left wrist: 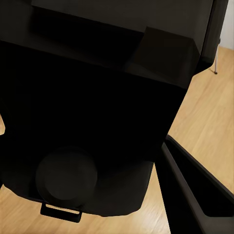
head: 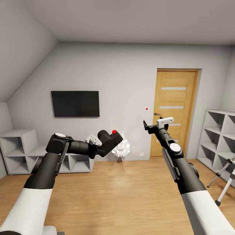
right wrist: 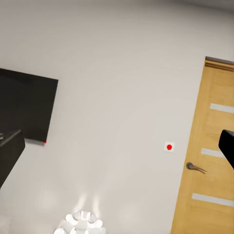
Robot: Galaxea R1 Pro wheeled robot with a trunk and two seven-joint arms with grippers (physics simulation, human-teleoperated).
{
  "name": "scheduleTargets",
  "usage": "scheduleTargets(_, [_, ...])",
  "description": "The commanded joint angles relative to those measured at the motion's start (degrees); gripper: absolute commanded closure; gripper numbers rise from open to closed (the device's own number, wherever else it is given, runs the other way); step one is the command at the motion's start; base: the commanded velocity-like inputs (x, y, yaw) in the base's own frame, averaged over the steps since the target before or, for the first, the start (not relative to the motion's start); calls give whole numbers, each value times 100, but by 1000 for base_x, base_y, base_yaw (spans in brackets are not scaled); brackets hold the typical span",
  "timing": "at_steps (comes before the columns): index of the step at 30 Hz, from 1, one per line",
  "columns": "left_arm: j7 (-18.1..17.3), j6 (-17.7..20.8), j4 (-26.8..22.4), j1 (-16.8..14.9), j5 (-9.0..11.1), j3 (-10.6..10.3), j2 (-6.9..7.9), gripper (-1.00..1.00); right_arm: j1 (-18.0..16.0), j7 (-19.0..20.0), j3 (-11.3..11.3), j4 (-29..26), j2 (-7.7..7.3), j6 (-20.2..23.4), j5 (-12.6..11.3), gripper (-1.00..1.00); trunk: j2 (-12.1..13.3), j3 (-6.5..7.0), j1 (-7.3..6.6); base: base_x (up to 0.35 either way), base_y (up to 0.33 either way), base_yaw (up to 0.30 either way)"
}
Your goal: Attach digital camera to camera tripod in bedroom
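Note:
The digital camera point(head: 110, 141), black with a red round button on top, is held in mid-air left of centre in the head view, with my left gripper point(head: 103, 144) shut on it. In the left wrist view the camera's dark body point(left wrist: 92, 112) is very close, with one finger point(left wrist: 195, 195) beside it. My right gripper point(head: 147, 125) is raised right of centre, open and holding nothing; its fingers point(right wrist: 7, 153) stand wide apart. Part of the camera tripod point(head: 225, 191) appears at the far right edge, showing silver legs on the floor.
A white ball-cluster lamp point(head: 121, 150) stands on the wood floor by the back wall, just behind the camera. There is a wall TV point(head: 75, 103), an oak door point(head: 174, 111), and white cube shelves at the left point(head: 19, 148) and right point(head: 217, 137).

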Motion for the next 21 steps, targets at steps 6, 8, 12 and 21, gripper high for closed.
scheduleTargets(6, [-75, 52, -8, -7, -59, -4, 2, 100, -5, 13, 3, -9, -3, 35, 46, -100, 234, 98, -131, 0, 0, 0])
scheduleTargets(8, [-75, 53, -8, -7, -59, -4, 2, 100, -6, 13, 3, -7, -3, 35, 46, -100, 314, 134, -175, 0, 0, 0])
scheduleTargets(12, [-75, 52, -9, -7, -59, -4, 0, 100, -6, 13, 3, -6, -3, 35, 46, -100, 475, 205, -263, 0, 0, 0])
scheduleTargets(21, [-75, 55, -9, -7, -59, -3, 0, 100, -6, 13, 3, -9, -3, 35, 46, -100, 836, 367, -460, 0, -48, 0])
